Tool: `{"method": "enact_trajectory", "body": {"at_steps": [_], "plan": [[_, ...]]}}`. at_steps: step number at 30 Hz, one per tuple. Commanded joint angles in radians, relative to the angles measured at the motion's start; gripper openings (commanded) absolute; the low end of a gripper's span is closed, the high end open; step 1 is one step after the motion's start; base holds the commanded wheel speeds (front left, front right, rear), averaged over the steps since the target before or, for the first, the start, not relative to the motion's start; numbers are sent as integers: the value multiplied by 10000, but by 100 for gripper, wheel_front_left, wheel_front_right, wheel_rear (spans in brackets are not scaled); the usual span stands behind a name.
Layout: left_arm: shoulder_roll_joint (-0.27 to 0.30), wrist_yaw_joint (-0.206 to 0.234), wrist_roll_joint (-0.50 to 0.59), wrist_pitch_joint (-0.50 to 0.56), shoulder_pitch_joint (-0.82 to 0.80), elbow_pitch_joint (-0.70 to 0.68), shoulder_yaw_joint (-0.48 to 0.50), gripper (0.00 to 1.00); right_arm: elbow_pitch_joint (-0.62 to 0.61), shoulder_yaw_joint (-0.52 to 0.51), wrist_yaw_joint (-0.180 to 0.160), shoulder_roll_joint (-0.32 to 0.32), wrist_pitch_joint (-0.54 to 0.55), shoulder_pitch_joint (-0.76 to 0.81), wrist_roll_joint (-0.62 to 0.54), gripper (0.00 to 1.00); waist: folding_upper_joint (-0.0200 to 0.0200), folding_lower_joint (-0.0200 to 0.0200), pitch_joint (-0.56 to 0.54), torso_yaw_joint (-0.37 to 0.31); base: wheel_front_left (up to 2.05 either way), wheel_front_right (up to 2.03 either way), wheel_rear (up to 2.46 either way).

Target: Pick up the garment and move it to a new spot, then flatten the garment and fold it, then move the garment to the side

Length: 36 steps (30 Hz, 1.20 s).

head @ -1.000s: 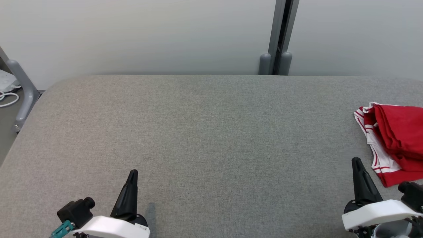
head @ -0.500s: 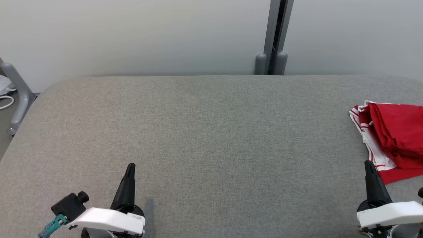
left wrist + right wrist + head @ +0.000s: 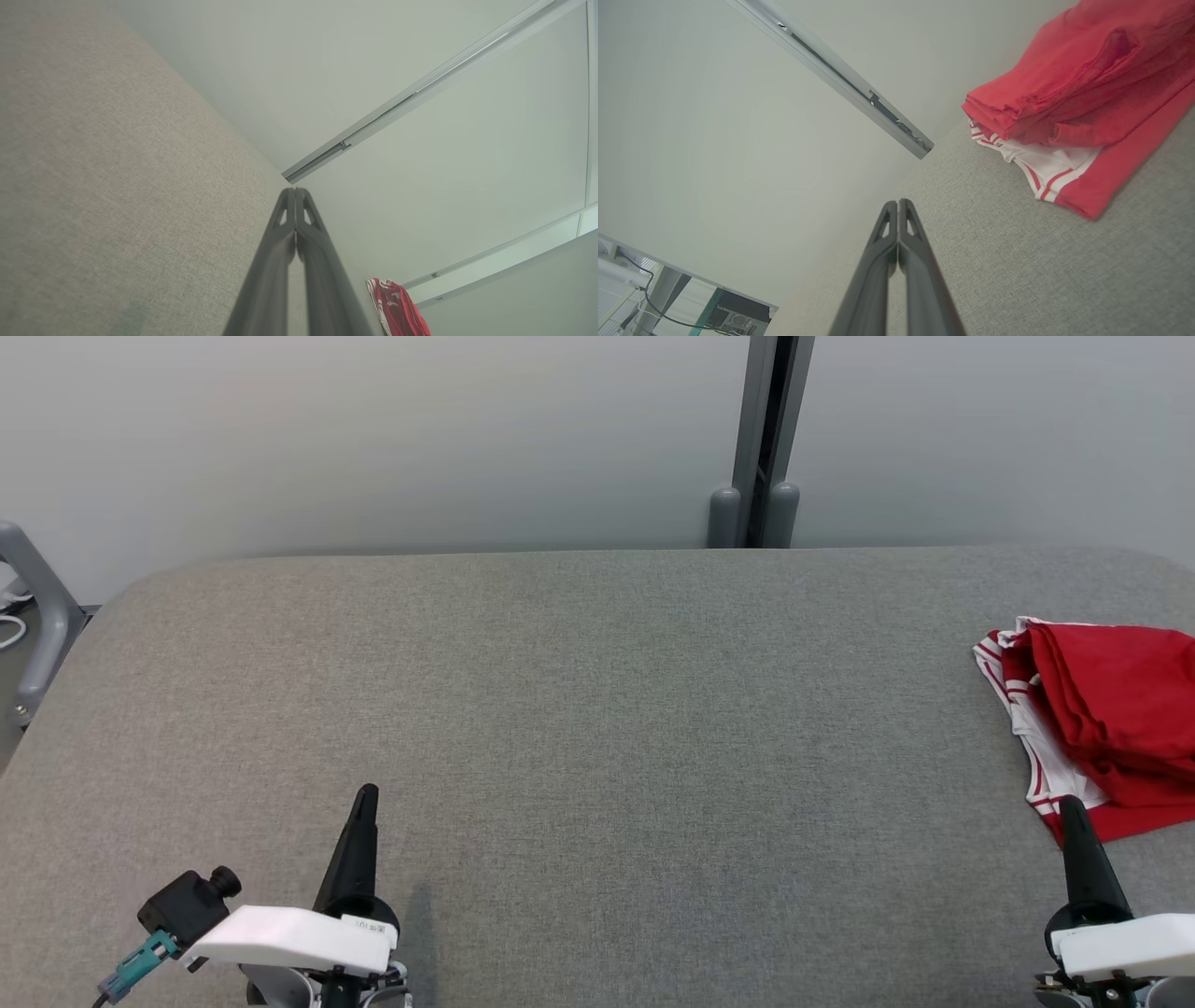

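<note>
Because the upright post [image 3: 761, 429] and the table [image 3: 597, 709] edge have both slid leftward across the head view over the last second, the camera has turned; do not read this as a move of the things. Against that drift, the right gripper [image 3: 1070, 805] has gone the other way in the picture, so that its tip now overlaps the near corner of the garment [image 3: 1111, 709]. The left gripper [image 3: 367, 793] sits low at the left, well apart from the cloth. The garment lies in stacked red layers over white, red-striped trim at the table's right side. This arrangement fits a folded piece already set aside. It equally fits a piece waiting there to be picked up. The picture's right edge cuts off the garment, so its full outline is unknown. Contact between tip and cloth cannot be settled from this view.

In the left wrist view, the two dark fingers meet along their length with nothing between them. The garment shows small and far off, near the lower edge.

In the right wrist view, the fingers are likewise pressed together and empty. A strip of bare table separates their tip from the garment's hem. The top and right edges crop the cloth; its type cannot be told.
</note>
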Motion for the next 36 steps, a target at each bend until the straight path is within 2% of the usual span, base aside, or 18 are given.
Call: {"method": "enact_trajectory", "body": {"at_steps": [1, 21, 36], "plan": [[68, -43, -250, 29, -353, -89, 28, 0, -161, -101, 0, -91, 88, -33, 315, 0, -1, 0, -2, -13, 0, 0, 0], [77, -54, -2258, 511, -710, 57, 69, 0, -415, -679, -1, -115, 761, 199, 2760, 0, -1, 0, -30, -244, 0, 0, 0], [76, -63, -3385, 774, -901, 159, 96, 0, -564, -1007, -2, -129, 1161, 352, 4149, 0, -1, 0, -49, -397, 0, 0, 0]]}}
